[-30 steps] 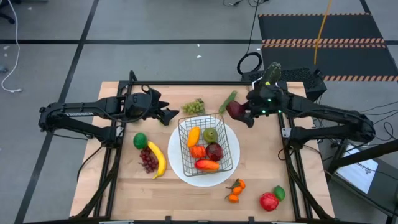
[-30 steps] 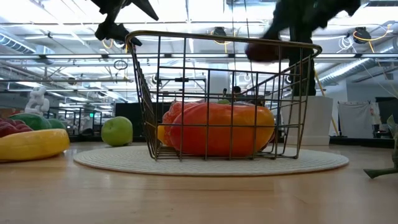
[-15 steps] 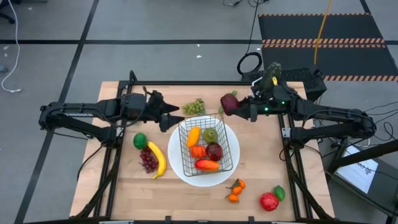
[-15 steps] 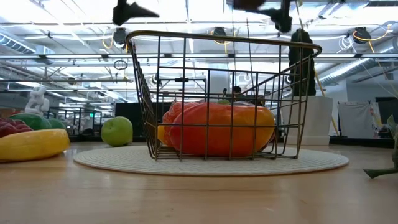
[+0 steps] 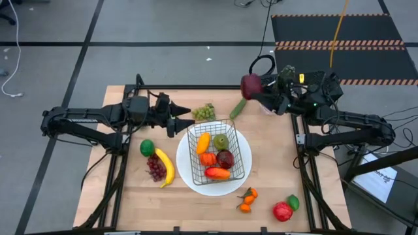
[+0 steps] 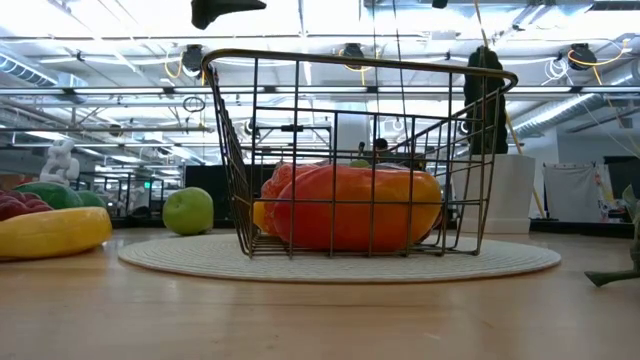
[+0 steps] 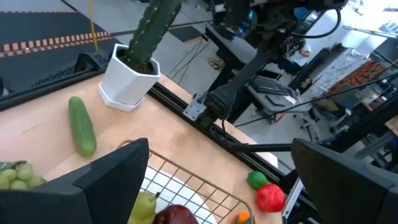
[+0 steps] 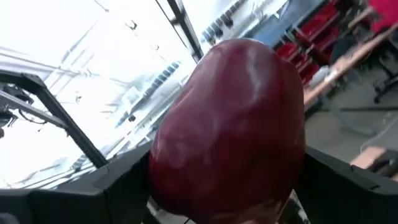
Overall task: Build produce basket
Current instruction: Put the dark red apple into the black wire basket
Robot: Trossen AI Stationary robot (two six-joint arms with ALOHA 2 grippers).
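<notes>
Your right gripper [image 5: 256, 91] is clamped on a dark red fruit [image 5: 250, 85], probably an apple, and it has lifted and swung away over the last second. A second ago it held the fruit just beside the basket's far right corner; now it hangs high over the table's far edge, near the potted cactus [image 5: 285, 77], well apart from the basket. In the right wrist view the red fruit [image 8: 230, 127] fills the frame between the two dark fingers, pointing up toward the room. That suggests the fruit is not being lowered into the basket yet, so this piece remains undelivered.

Your left gripper [image 5: 181, 118] has edged toward the basket and now hovers just beside its far left corner, with its fingers spread apart and nothing between them.

The wire basket [image 5: 243, 171] sits on a round white plate [image 5: 185, 173] in the middle of the table. It already holds several pieces, including an orange pepper [image 5: 217, 173] and a pear [image 5: 221, 141].

Produce waiting on the table: green grapes [image 5: 203, 112] and a cucumber [image 5: 238, 108] behind the basket, a lime [image 5: 147, 147], a banana [image 5: 166, 166] and purple grapes [image 5: 155, 168] on the left, tangerines [image 5: 247, 200], a tomato [image 5: 282, 211] and another lime [image 5: 293, 202] toward the front right.

The cactus stands close beneath your loaded gripper and could be knocked on the way back.
</notes>
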